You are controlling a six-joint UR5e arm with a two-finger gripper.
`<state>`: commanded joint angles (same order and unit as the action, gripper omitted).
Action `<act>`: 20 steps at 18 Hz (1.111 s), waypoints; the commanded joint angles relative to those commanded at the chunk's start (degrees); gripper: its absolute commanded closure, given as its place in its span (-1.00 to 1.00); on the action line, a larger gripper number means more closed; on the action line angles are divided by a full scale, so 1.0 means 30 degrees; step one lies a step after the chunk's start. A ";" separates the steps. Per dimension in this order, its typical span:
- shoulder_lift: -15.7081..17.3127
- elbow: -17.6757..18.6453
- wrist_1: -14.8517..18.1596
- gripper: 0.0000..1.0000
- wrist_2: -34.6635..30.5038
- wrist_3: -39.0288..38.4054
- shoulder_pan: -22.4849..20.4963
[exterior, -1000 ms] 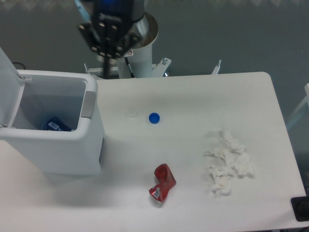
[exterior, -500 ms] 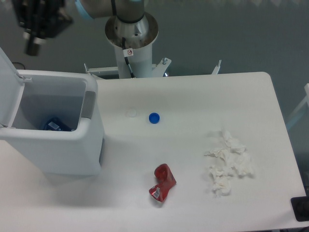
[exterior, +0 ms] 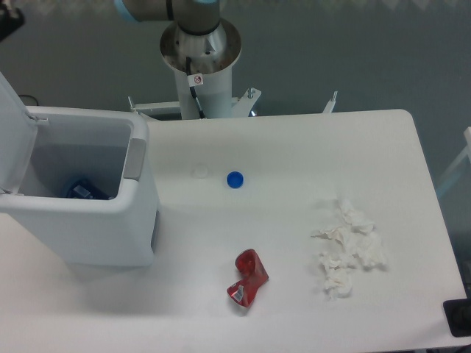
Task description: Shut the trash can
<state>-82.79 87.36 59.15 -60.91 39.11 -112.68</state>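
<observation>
While the crushed red can (exterior: 249, 278) is lying nearest the front edge of the table (exterior: 383, 147), with crumpled white tissues (exterior: 347, 246) sitting well apart to its right, nothing is touching either. Print on the can is too small to read. Further back, a blue bottle cap (exterior: 235, 179) is resting beside a faint clear cap (exterior: 199, 172). At the left, the trash can (exterior: 88, 220) is standing open, its lid (exterior: 12, 121) tilting up and back on the hinge, probably so litter can drop in; a blue wrapper (exterior: 87, 190) is showing inside, lettering unreadable. The grey latch tab (exterior: 134, 157) is sitting on the rim facing the caps. Beyond the table, the arm's base column (exterior: 200, 66) is carrying a small round warning sticker, not legible. Only a dark scrap of the gripper (exterior: 7, 13) is poking in at the top-left corner, above and behind the lid; whether its jaws are apart or together, can't tell. Closing likely means pushing the lid forward from behind.
</observation>
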 joint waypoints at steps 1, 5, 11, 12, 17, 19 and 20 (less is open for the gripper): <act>0.0000 -0.0058 0.0000 1.00 0.0000 0.0089 0.0030; 0.0000 -0.0117 0.0175 1.00 -0.0233 -0.0115 0.0440; 0.0000 -0.0146 0.0937 1.00 -0.1170 -0.0115 0.0645; 0.0000 -0.0117 0.0996 1.00 -0.1317 -0.0144 0.0674; -0.0088 -0.0146 0.1786 1.00 -0.1758 -0.0145 0.0821; -0.0088 -0.0146 0.2078 1.00 -0.1758 -0.0145 0.0821; -0.0088 -0.0146 0.2196 1.00 -0.1903 -0.0145 0.0821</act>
<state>-83.06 86.92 65.74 -66.62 38.67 -110.21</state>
